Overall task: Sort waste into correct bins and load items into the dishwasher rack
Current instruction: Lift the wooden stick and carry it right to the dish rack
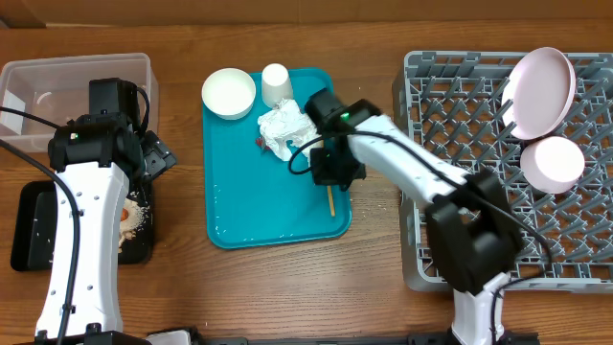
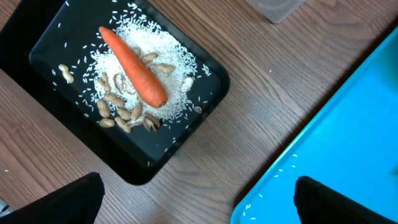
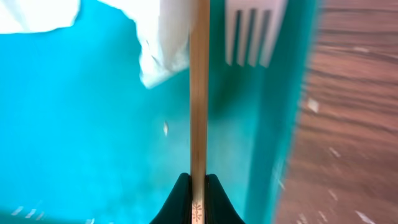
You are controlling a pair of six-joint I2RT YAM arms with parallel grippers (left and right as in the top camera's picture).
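My right gripper (image 1: 335,172) is shut on the thin wooden stick (image 1: 330,201) over the right side of the teal tray (image 1: 259,211). The right wrist view shows the stick (image 3: 199,93) clamped between the fingers (image 3: 199,186), with the white fork (image 3: 255,31) and the crumpled napkin (image 3: 161,37) beyond. The napkin (image 1: 284,129) and a small red scrap (image 1: 260,141) lie on the tray. My left gripper (image 2: 199,202) is open and empty, high above the black tray (image 2: 81,118), which holds the carrot (image 2: 134,68), rice and peanuts. The fork is hidden in the overhead view.
A white bowl (image 1: 229,93) and a cup (image 1: 277,84) stand at the teal tray's back. The grey rack (image 1: 460,105) at the right holds the plate (image 1: 539,91) and a bowl (image 1: 553,163). The clear tub (image 1: 57,81) is at the back left.
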